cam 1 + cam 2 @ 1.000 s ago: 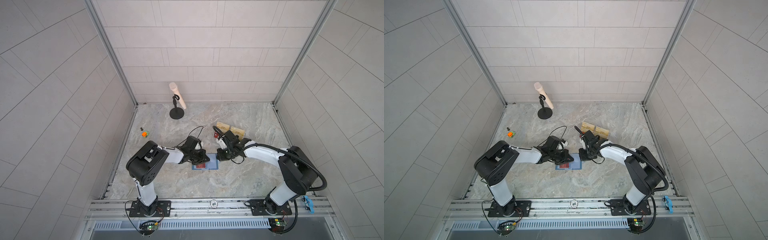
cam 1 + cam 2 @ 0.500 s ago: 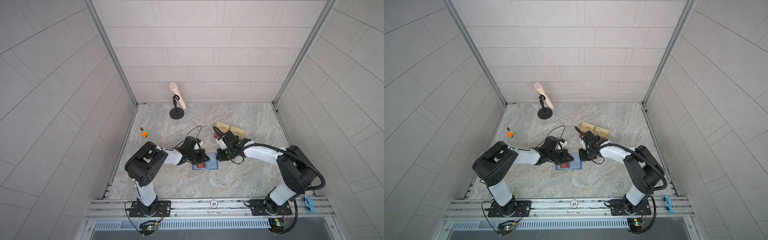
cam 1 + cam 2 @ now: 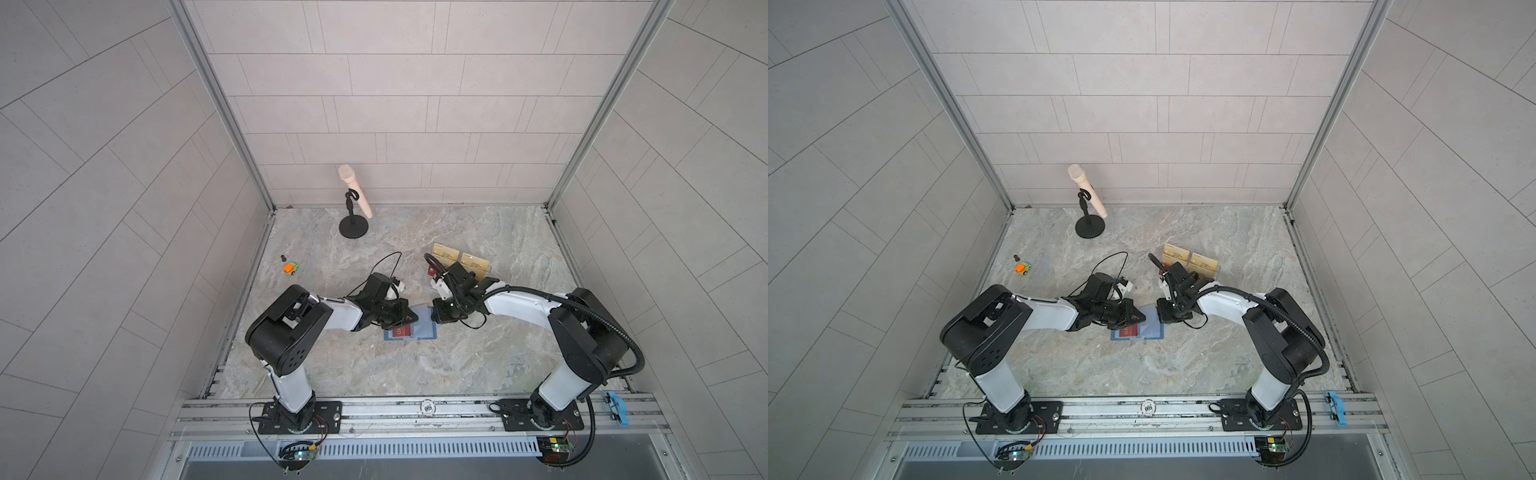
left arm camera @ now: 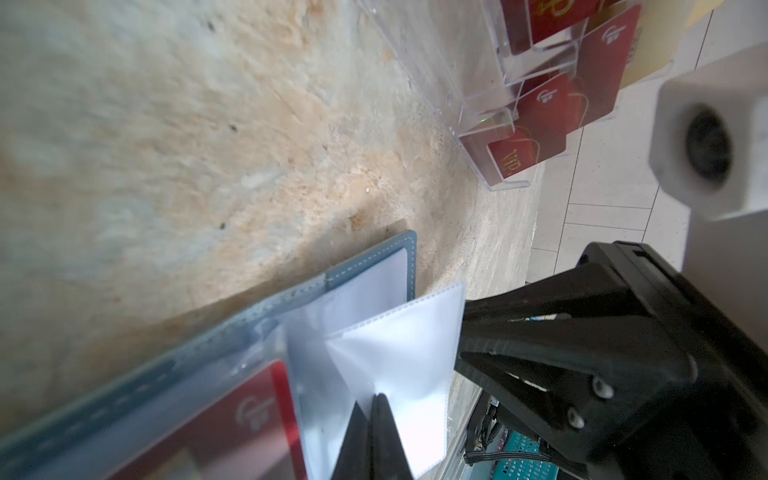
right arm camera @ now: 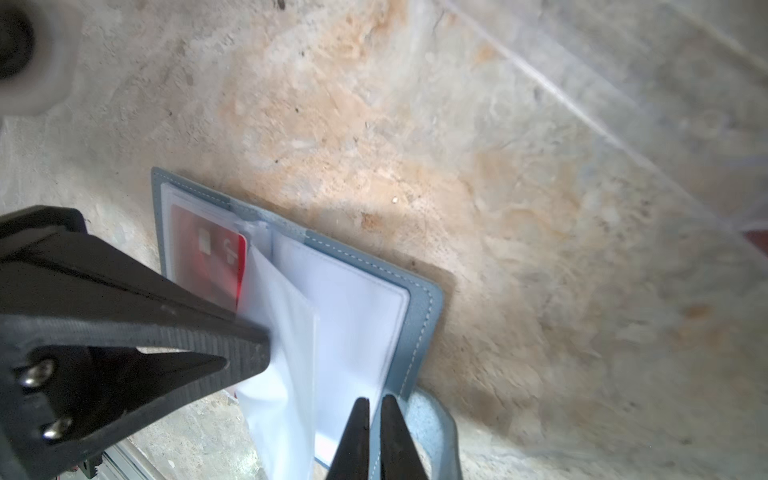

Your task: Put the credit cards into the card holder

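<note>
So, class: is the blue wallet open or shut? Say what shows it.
Open. The wallet lies spread on the table, clear sleeves lifted, a red card inside one.

Likely a robotics lab test cell: tiled panel walls (image 3: 415,104), marble-look tabletop (image 3: 415,370), aluminium mounting rail (image 3: 415,411)

Both top views are bright and evenly lit from above, with soft diffuse light and only faint shadows beneath the arms on the worktop (image 3: 457,365). Their wide lens slants the wall lines toward the edges. The wrist views are warmer, the stone tinted orange. Glare bleaches the clear sleeves (image 4: 399,345) almost white. The card holder (image 5: 419,299) throws a soft-edged dark shadow beside it. The nearest credit card (image 4: 232,415) is blurred, and the far corners of the right wrist view are smeared out of focus
</note>
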